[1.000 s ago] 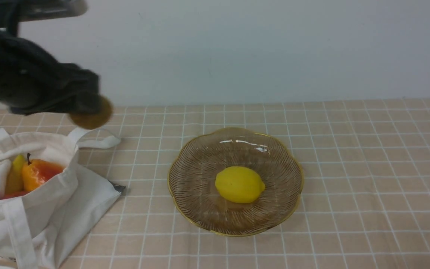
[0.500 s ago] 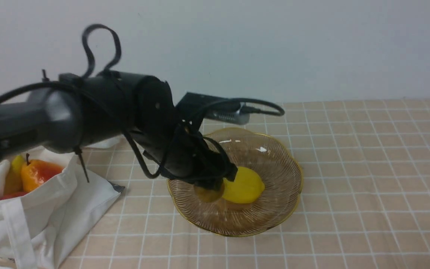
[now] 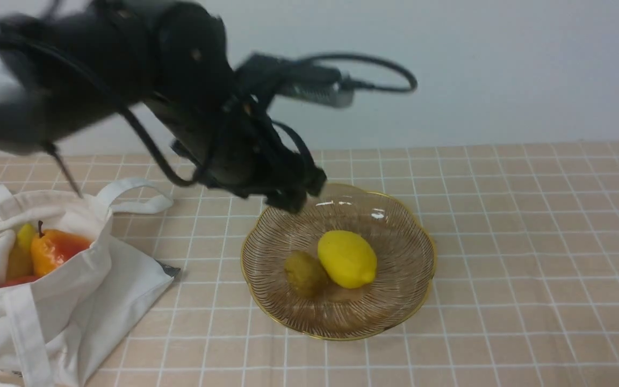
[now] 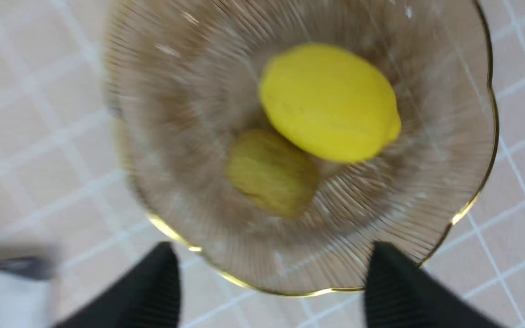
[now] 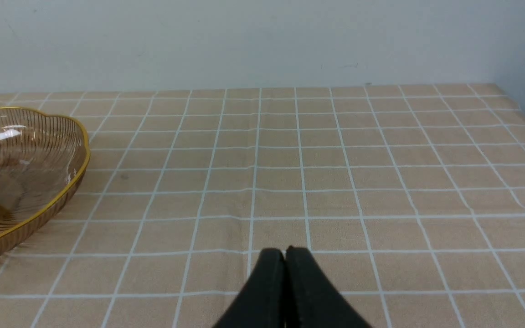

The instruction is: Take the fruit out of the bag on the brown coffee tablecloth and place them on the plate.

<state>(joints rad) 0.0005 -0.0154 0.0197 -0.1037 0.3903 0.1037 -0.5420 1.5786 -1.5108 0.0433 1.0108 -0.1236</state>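
Plain indoor robot test bench: grid-lined tablecloth, pale wall behind, cabled black robot arm.

Bulky matte-black left arm, motion-blurred, draped in looping black cables. Silver-grey ridged block by the wrist. Black, finely ribbed, tapering fingers on the left gripper. Smoother black wedge-shaped fingers on the right gripper.

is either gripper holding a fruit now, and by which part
Nothing is held. The left gripper is open above the plate, the kiwi lying free in it beside the lemon; the right gripper is shut and empty.
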